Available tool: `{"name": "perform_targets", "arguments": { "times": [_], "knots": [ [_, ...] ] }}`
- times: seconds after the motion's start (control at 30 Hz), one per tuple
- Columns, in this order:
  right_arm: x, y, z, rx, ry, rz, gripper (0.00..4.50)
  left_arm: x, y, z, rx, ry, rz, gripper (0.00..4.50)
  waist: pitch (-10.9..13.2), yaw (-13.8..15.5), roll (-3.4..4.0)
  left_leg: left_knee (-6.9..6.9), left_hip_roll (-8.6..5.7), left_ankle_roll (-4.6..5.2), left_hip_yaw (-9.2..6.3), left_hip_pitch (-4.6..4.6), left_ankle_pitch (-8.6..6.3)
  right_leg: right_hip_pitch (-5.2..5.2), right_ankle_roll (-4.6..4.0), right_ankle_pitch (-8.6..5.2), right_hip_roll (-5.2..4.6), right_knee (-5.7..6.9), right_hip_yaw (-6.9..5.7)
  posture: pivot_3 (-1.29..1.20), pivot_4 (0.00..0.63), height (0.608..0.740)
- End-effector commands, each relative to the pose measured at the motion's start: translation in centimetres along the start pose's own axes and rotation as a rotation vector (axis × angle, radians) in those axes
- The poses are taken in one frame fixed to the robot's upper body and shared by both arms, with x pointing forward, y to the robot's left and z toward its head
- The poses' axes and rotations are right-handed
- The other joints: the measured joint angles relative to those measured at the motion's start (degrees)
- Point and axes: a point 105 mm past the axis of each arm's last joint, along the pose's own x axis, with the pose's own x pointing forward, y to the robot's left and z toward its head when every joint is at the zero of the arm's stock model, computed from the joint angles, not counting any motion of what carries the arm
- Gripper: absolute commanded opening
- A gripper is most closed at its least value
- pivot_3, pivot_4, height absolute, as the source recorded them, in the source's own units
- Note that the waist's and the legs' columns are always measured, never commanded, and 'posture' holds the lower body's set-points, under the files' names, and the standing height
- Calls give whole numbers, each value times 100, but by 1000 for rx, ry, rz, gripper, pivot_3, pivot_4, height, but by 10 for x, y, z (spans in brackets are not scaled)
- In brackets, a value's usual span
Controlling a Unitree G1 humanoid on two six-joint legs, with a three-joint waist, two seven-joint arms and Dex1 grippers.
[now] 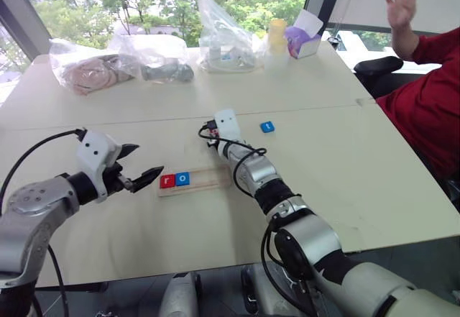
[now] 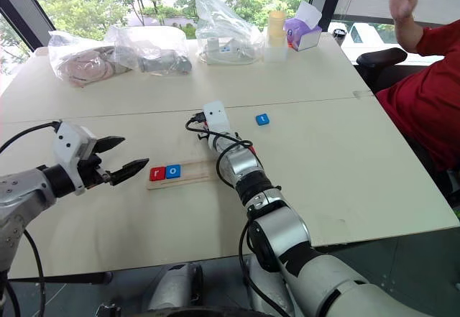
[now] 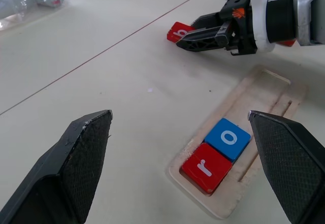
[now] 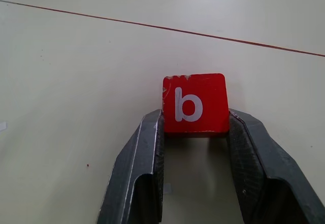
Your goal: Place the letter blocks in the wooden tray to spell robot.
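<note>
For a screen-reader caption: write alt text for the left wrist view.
A pale wooden tray on a cream table holds a red r block and a blue o block side by side at one end. Beyond it, the right hand is closed on a red b block, while the left hand's two black fingers stand wide apart in the foreground.

Right gripper (image 4: 195,125) fingers pinched shut (left gripper (image 1: 138,166) fingers spread wide).

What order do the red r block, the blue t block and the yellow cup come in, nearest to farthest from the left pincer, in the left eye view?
1. r block: in the tray, just beside the left pincer.
2. t block: loose on the table, beyond the right arm.
3. Yellow cup: at the table's far edge.
</note>
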Motion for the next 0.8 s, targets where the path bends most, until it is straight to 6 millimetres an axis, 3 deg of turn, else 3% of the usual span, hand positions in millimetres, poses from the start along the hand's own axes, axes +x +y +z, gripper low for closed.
{"name": "perform_targets", "arguments": {
  "times": [0.03,0.17,0.33,0.47,0.53,0.67,0.8],
  "knots": [
    [-2,1,5,-3,-30,9,1128,4,-4,10,54,-24,-31,4500,0,3,0,0,0,0,-1,-1,0,0,0,0,0,0,0,0,150,740],
    [-29,-34,41,-27,-207,-27,1128,15,-20,17,60,-50,-126,4500,4,61,6,0,-1,0,-6,-14,0,-2,1,0,-2,-3,-4,0,150,740],
    [-99,-84,54,-243,-283,-105,1128,28,-48,27,71,-84,-273,4500,7,217,11,0,-14,0,-12,-44,0,-21,16,-6,-20,-14,-10,0,150,740],
    [-145,-121,30,-222,-166,-224,1128,37,-74,34,142,-79,-428,4500,5,213,7,-3,-28,0,-7,-40,-1,-15,19,-11,-14,-22,-10,0,150,740],
    [-159,-128,18,-186,-117,-269,1128,41,-80,37,165,-81,-480,4500,5,179,7,-3,-23,0,1,-35,-1,-12,15,-12,-2,-22,-10,0,150,740],
    [-183,-120,-29,6,50,-325,1128,55,-77,40,203,-80,-506,4500,5,158,8,-3,-15,0,4,-24,0,-12,-1,-17,11,-12,-6,0,150,740],
    [-186,-105,-45,110,149,-321,1128,62,-72,28,257,-39,-526,4500,5,146,12,-3,-11,0,10,-20,0,-14,-5,-19,14,-9,-3,0,150,740]
  ]
}}
